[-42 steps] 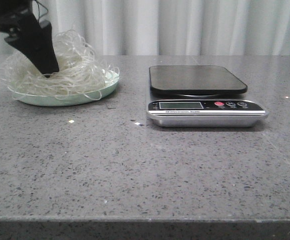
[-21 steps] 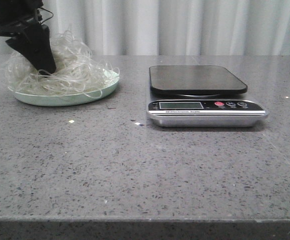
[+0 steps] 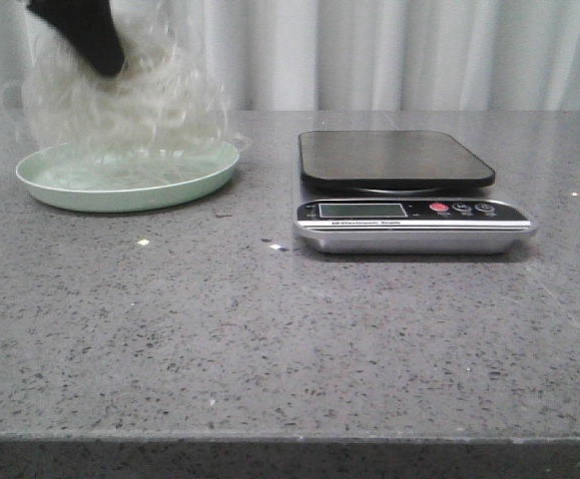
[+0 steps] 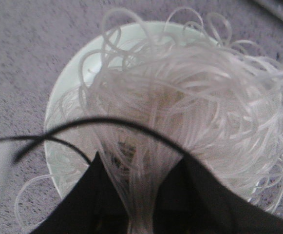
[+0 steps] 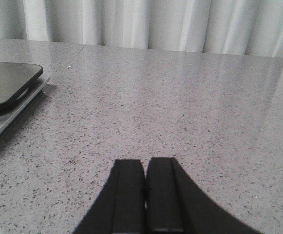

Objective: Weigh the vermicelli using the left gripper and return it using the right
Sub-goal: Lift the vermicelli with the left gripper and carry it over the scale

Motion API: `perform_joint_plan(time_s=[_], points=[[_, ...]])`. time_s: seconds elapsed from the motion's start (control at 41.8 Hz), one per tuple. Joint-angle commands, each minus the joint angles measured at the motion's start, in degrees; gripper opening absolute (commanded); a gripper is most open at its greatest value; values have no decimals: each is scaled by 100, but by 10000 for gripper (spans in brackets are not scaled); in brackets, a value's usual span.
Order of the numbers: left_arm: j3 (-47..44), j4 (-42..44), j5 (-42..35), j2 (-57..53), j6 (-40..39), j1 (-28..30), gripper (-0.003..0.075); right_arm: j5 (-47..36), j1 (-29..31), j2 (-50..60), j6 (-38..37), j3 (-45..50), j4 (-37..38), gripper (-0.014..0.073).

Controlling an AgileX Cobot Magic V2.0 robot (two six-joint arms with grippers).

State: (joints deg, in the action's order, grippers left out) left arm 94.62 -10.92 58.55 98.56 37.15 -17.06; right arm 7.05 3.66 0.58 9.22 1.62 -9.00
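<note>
The vermicelli (image 3: 130, 105) is a fluffy nest of whitish strands, hanging lifted above the pale green plate (image 3: 70, 192) at the far left. My left gripper (image 3: 98, 55) is shut on the top of the nest; only its black tip shows at the top left. In the left wrist view the strands (image 4: 190, 97) bunch between the black fingers (image 4: 97, 200), with the plate (image 4: 73, 78) below. My right gripper (image 5: 145, 168) is shut and empty, low over bare table to the right of the scale (image 5: 9, 87). The scale (image 3: 399, 160) stands at centre right with nothing on its platform.
The grey speckled table (image 3: 270, 339) runs to a front edge near the bottom. A pale curtain (image 3: 419, 50) hangs behind. A black cable (image 4: 131, 126) crosses the left wrist view.
My left gripper has risen from the plate, pulling the vermicelli up with it. The nest now hangs above the plate, blurred by motion. The scale has not moved.
</note>
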Motion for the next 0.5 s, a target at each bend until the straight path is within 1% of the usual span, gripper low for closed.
perform_joint_plan(time_s=[0.0,0.12,0.263,0.335,0.479], points=[[638,-462,-241,-329,-112,-39,146,-460,-13,96,12,-47,32,151],[1319,-1281,-184,-329,-112,-52,146,-460,-13,96,12,-47,32,151],[1767,-2261,-340,-329,-112,-229,145,-460,-13,96,12,-47,32,151],[1834,-2388,-528,-329,-112,-459,145,-460,-13,96,12,-47,32,151],[1834,-2332,-782,-228,-50,-1027,145,-460,-13,96,12,-47,32,151]])
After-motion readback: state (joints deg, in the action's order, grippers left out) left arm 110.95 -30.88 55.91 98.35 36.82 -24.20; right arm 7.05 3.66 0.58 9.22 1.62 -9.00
